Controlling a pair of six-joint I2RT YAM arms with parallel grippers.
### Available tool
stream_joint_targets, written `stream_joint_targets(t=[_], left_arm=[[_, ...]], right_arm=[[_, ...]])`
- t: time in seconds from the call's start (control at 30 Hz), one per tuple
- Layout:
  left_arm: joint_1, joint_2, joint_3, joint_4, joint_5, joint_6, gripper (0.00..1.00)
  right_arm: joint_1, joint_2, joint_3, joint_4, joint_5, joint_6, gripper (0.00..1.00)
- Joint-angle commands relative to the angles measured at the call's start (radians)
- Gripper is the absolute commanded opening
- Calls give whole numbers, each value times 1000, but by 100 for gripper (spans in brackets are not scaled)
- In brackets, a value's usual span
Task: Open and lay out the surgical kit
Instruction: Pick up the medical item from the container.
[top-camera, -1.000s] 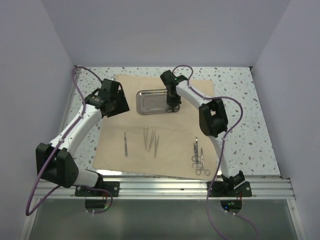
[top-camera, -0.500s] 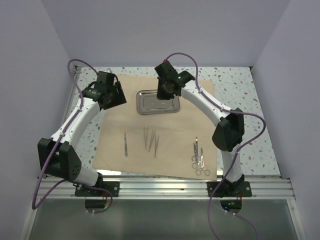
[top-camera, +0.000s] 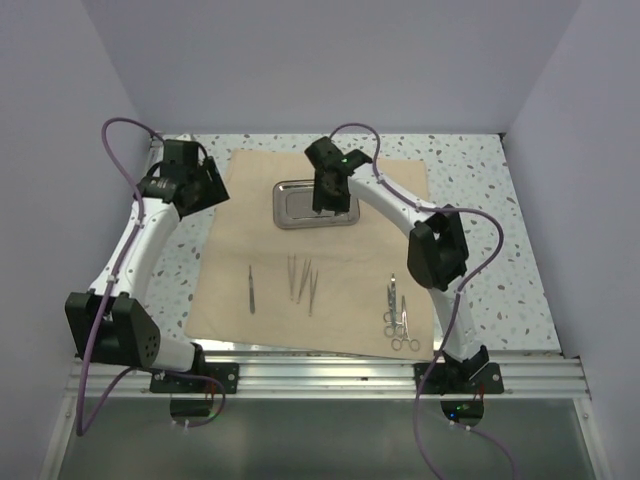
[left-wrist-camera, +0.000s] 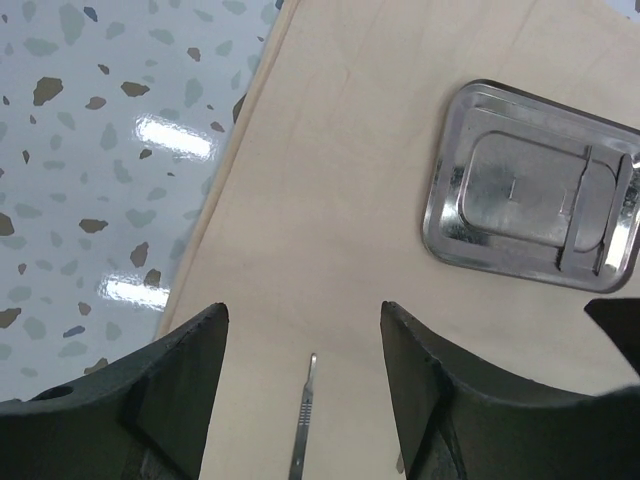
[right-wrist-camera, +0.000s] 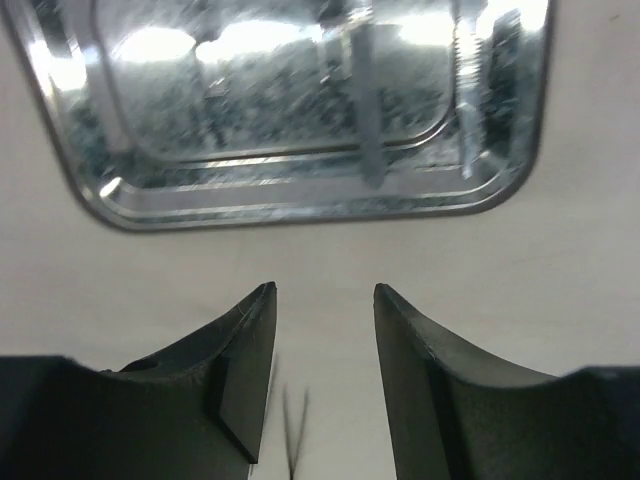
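The speckled desk (top-camera: 480, 200) has the cloth (top-camera: 340, 245) spread flat over its middle, reaching from near the far edge down to the near edge. The opening looks done, and what's left is laying things out.

The left claw (left-wrist-camera: 300, 312) hangs over the cloth's left side, towards the far left corner, with its fingers apart and nothing between them. The right claw (right-wrist-camera: 323, 292) hovers just on the near side of the tray (top-camera: 300, 205), also spread and empty.

The tray sits on the cloth close to the far edge, about midway along it. Two slim metal pieces (right-wrist-camera: 366, 120) appear to lie across its floor, though glare makes it hard to say what they are.

Already out on the cloth are a ring-handled pair (top-camera: 397, 318) towards the near right corner, tweezers (top-camera: 301, 278) in the middle and a scalpel (top-camera: 251, 288) to their left, all well apart from one another.

I'd guess the right arm is going for a piece in the tray. To do that well, it should straddle one piece across its width, well clear of the other and of the raised rim. Thin steel on a polished floor will likely skid, so it should close gently and lift straight up. The piece can then go in an open gap in the row, lined up with the rest.
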Motion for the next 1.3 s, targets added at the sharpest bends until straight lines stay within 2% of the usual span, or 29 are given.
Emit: stream_joint_targets(t=[0.0,0.1,0.27,0.8,1.0,1.27], left_arm=[[1,-41,-16,2,18,22,67],[1,-43,-22,2,18,17,67],[1,-31,-24,2,15,14,67],[2,34,-2,-1,-5,19,66],[12,55,21,-14,-11,28,66],[25,71,16,-11,-5,19,66]], right_arm=[[-80,38,75,-35,66,-53,48],[-125,87,102,-41,69,-77,48],[-161,156,153,-50,70,-105,42],[-177,267,177,-39,53,-119,34],[-178,304,162,-19,27,-104,26],[-157,294,49,27,-29,-73,19]])
